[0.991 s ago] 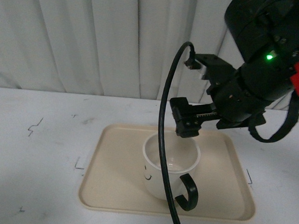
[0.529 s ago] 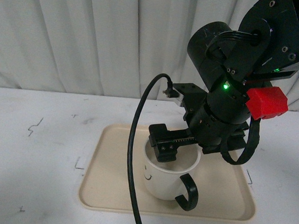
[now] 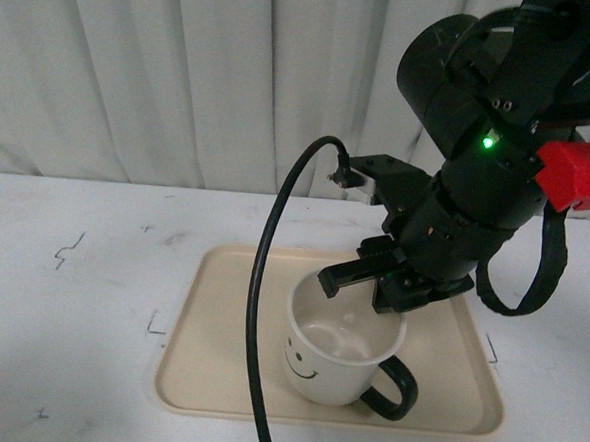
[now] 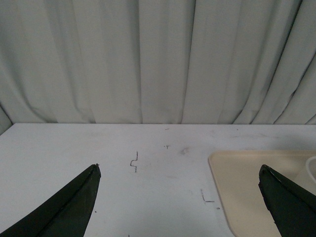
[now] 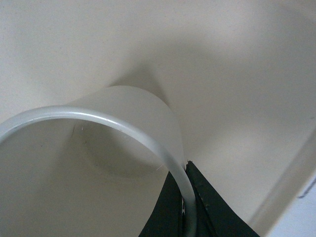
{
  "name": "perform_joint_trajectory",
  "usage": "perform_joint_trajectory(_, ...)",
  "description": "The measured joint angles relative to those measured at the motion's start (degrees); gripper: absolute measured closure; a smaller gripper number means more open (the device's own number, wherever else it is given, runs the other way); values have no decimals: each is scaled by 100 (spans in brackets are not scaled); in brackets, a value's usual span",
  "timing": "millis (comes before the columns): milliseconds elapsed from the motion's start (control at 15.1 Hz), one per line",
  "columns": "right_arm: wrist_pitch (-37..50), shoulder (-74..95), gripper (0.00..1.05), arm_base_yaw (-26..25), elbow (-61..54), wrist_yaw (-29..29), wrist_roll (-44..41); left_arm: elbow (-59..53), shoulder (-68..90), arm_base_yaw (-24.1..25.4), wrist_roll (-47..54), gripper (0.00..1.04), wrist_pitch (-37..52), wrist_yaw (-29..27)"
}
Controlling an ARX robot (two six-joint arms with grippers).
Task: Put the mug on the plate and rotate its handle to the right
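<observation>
The white-cream mug (image 3: 335, 359) stands on the beige plate (image 3: 217, 347), its smiley face toward the camera. Its black handle (image 3: 397, 390) points to the right and slightly forward. My right gripper (image 3: 396, 292) comes down from above and is shut on the mug's far right rim. In the right wrist view the two black fingers (image 5: 210, 207) pinch the mug's rim (image 5: 123, 126), one inside and one outside, with the plate's floor (image 5: 237, 89) behind. My left gripper (image 4: 180, 197) is open and empty above the white table, left of the plate's corner (image 4: 237, 173).
A black cable (image 3: 259, 319) hangs from the right arm and crosses in front of the plate's left half. A grey curtain (image 3: 184, 74) closes off the back of the white table (image 3: 69, 307), which carries small pen marks (image 3: 68, 250).
The right gripper has come down onto the mug's rim and closed on it. The mug has turned, so the smiley faces forward more and the handle has swung further to the right.
</observation>
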Motion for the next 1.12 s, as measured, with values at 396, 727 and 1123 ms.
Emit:
perform_joint_trajectory(396, -1362, -232, 102, -525, 1370, -780, -3786, 0, 0, 0, -2, 7, 0, 0)
perform_joint_trajectory(727, -2879, 780, 102, -522, 2992, -1268, -6105, 0, 0, 0, 0, 7, 0, 0)
perform_joint_trajectory(1123, -3346, 1860, 102, -76, 4122, -1272, -6332, 0, 0, 0, 0, 7, 0, 0)
